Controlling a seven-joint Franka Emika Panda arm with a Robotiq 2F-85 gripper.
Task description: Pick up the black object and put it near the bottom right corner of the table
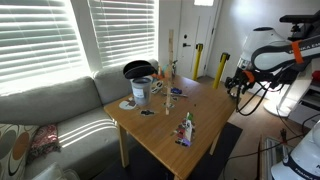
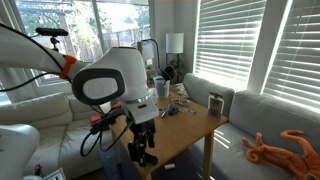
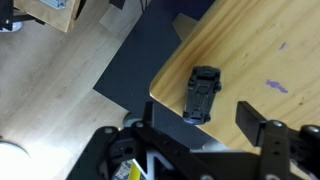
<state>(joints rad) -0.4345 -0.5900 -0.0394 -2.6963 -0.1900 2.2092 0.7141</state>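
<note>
In an exterior view, the desk (image 1: 205,110) carries a cluster of items toward its far side, among them a white bucket (image 1: 141,91) and a small bottle (image 1: 187,128). The arm's end effector (image 1: 237,82) hangs off the desk's edge, just beside the corner nearest the robot. It touches nothing, and its jaws are too small here to read. The black object cannot be picked out at this size.

In an exterior view from behind the arm, the end effector (image 2: 142,152) sits low in front of the desk (image 2: 190,128), near its closest corner. The arm's bulk hides that corner, so the black object is not seen here either.

The wrist view settles it. A black toy car (image 3: 203,92) lies flat on the desk (image 3: 260,50), close to a rounded corner and angled slightly to the edge, with a dark rug and pale floor beyond. The end effector (image 3: 205,130) is spread wide and empty. One finger (image 3: 262,124) shows dark at the lower right, and the car sits apart from both.

By my reading, no grasp is in hand. This is either the reach for the pick or the car already set down, and I cannot tell which corner this is. A pick would call for centring over the car, turning the jaws across its narrow width, and descending.
</note>
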